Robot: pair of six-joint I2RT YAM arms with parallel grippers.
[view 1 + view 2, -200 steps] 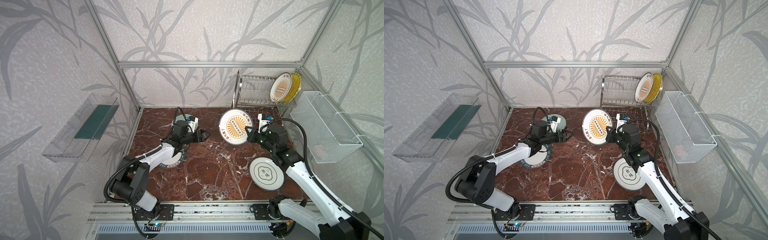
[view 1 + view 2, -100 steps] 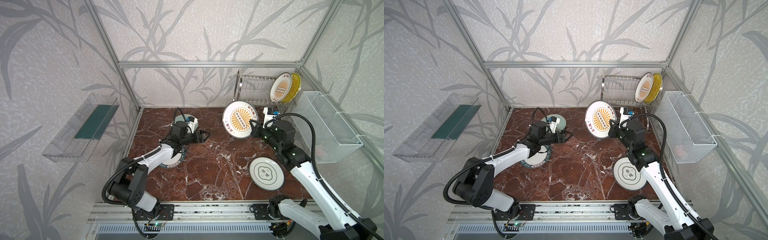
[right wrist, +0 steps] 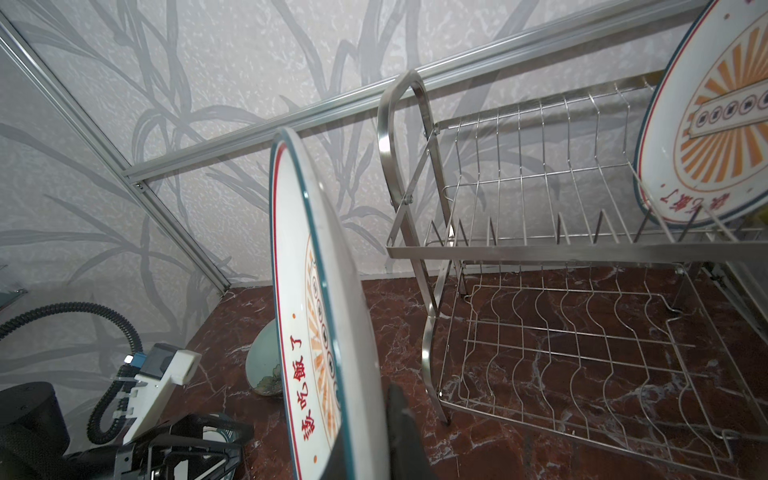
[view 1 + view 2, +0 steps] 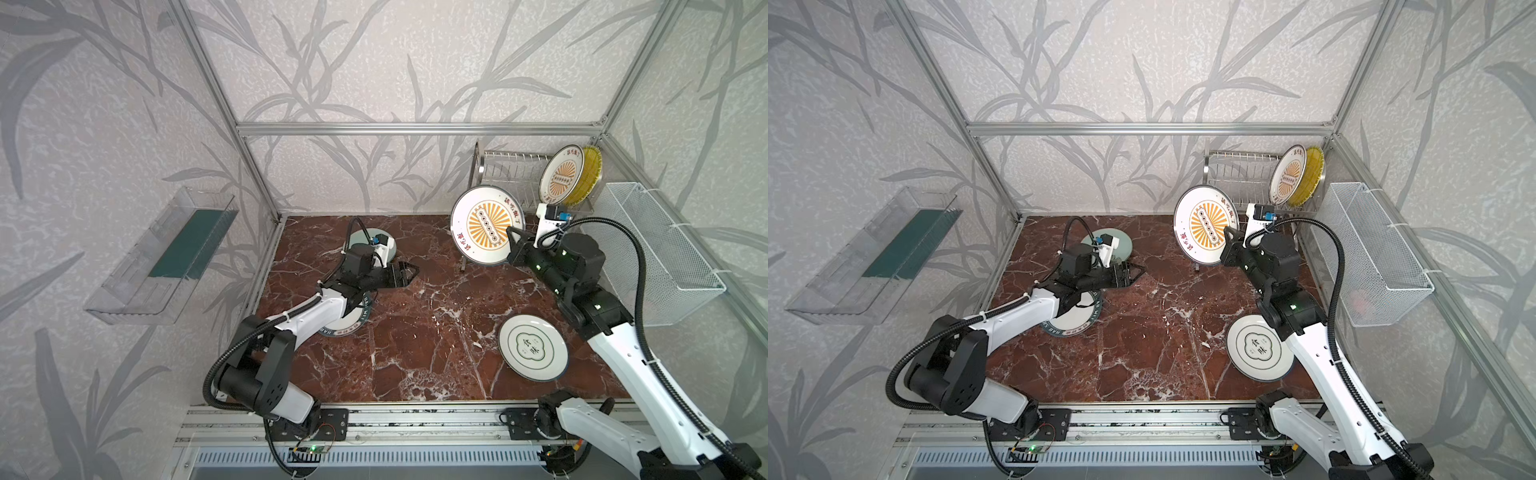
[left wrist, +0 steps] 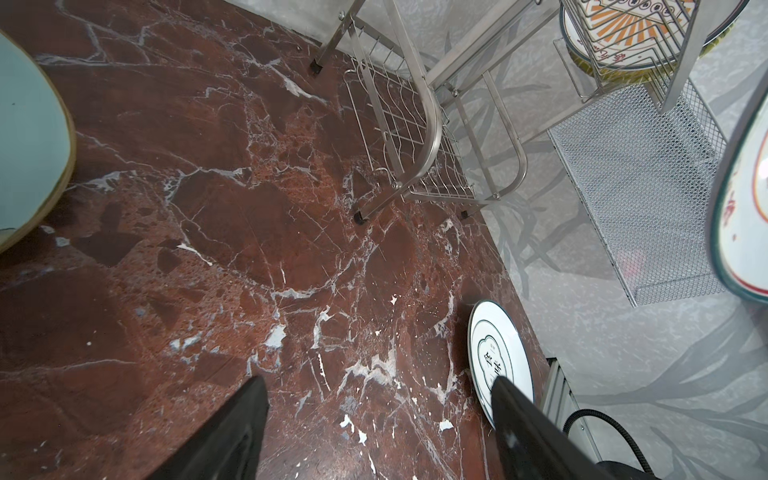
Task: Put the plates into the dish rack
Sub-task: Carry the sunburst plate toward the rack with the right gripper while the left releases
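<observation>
Marble tabletop (image 4: 415, 332), right hand (image 4: 514, 243) raised, gripping sunburst plate (image 4: 482, 226) by dish rack (image 4: 507, 166); left hand (image 4: 405, 273) low, spread, empty

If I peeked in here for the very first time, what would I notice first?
Probably the big orange sunburst plate, held up on its edge by the right gripper in front of the shiny dish rack at the back right. Then you'd spot two plates standing at the rack's right end: a second sunburst plate and a yellow plate.
</observation>
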